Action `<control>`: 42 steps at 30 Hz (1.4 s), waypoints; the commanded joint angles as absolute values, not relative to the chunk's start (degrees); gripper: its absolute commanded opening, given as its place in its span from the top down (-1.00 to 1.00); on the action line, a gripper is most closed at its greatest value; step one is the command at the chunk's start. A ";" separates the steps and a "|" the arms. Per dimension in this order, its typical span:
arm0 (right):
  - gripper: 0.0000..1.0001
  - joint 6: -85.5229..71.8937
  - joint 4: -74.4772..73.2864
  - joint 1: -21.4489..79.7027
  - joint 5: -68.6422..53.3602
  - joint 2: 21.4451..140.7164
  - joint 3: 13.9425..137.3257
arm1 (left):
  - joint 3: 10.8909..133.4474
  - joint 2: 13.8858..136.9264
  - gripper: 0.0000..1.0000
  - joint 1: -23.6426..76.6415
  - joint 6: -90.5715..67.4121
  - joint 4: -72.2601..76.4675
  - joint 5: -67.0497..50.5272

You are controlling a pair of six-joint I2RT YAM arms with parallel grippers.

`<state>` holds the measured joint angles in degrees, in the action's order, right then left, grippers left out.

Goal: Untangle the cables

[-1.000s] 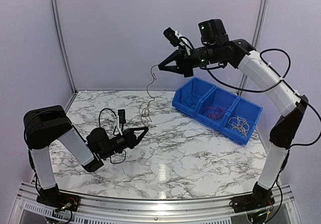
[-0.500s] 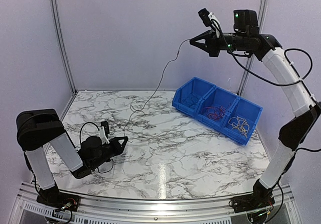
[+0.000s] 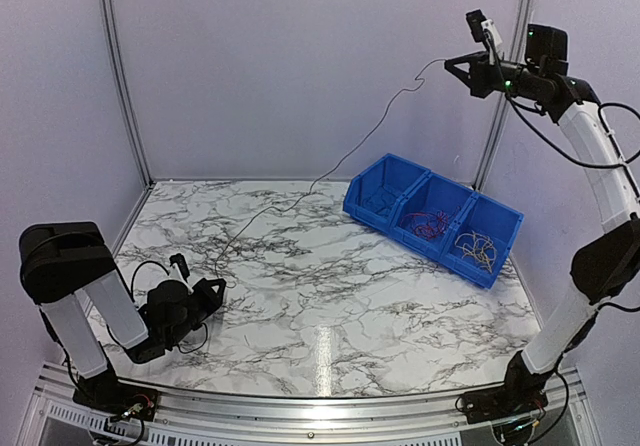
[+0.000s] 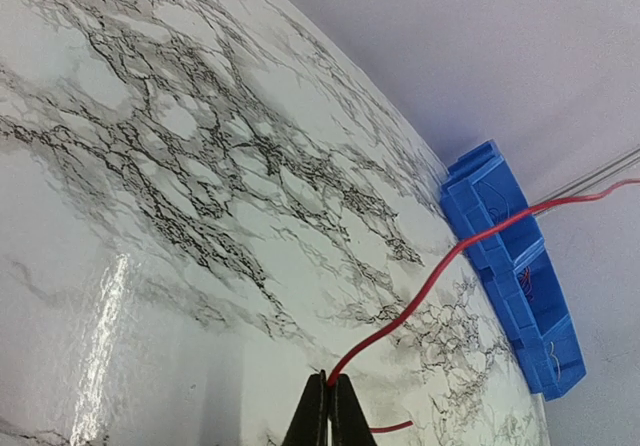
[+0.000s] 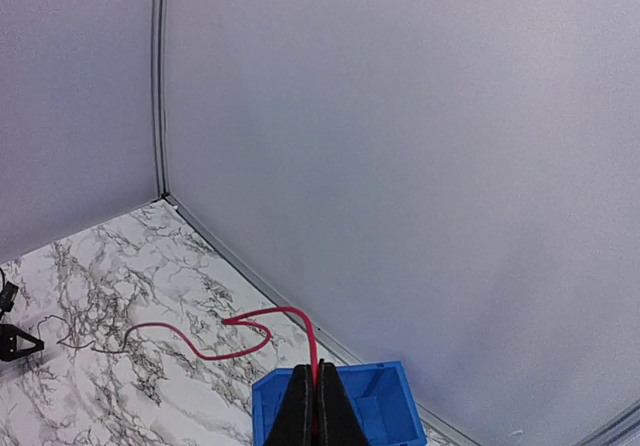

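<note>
My left pincer (image 3: pixel 215 286) sits low over the near-left part of the marble table (image 3: pixel 350 306), its tips pressed together on one end of a red cable (image 3: pixel 340 161). My right pincer (image 3: pixel 450 63) is high in the far-right corner, also clamped on that cable. The cable runs from one pincer to the other as a long line with a few kinks, rising off the table ahead of my left tips, with a short red tail beside them.

Below my right pincer lies a blue three-part bin (image 3: pixel 360 209), with red wires (image 3: pixel 430 224) in its middle part and yellowish ones (image 3: pixel 475 249) in the end part. The cable passes just left of the bin. The back wall (image 3: pixel 300 66) is close beyond my right pincer. Bare marble spreads to the right of my left one.
</note>
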<state>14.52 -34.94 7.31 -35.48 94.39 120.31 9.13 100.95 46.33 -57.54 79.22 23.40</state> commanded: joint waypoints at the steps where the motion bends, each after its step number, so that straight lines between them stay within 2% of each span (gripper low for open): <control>1: 1.00 10.82 -30.50 4.85 -37.91 93.14 117.51 | 8.17 99.33 1.00 46.04 -58.32 78.57 25.94; 9: 1.00 9.48 -28.72 1.09 -36.80 94.05 115.95 | 6.90 98.56 1.00 45.99 -59.37 78.45 27.78; 18: 1.00 -1.80 -19.96 -12.38 -33.82 94.00 110.11 | 4.92 95.64 1.00 46.04 -64.19 73.16 32.37; 29: 1.00 -4.41 -15.03 -18.10 -31.51 93.97 103.58 | 3.26 89.58 1.00 46.02 -69.63 63.94 39.24; 33: 1.00 -3.10 -14.79 -18.10 -35.78 96.02 100.48 | 7.83 87.04 1.00 46.17 -58.84 63.98 33.53; 37: 1.00 -0.25 -18.37 -17.82 -39.65 100.33 97.32 | 17.22 85.45 1.00 47.73 -45.02 63.51 25.03; 42: 1.00 8.07 -25.58 -15.21 -40.14 107.45 96.59 | 29.40 86.88 1.00 49.31 -35.95 58.85 17.71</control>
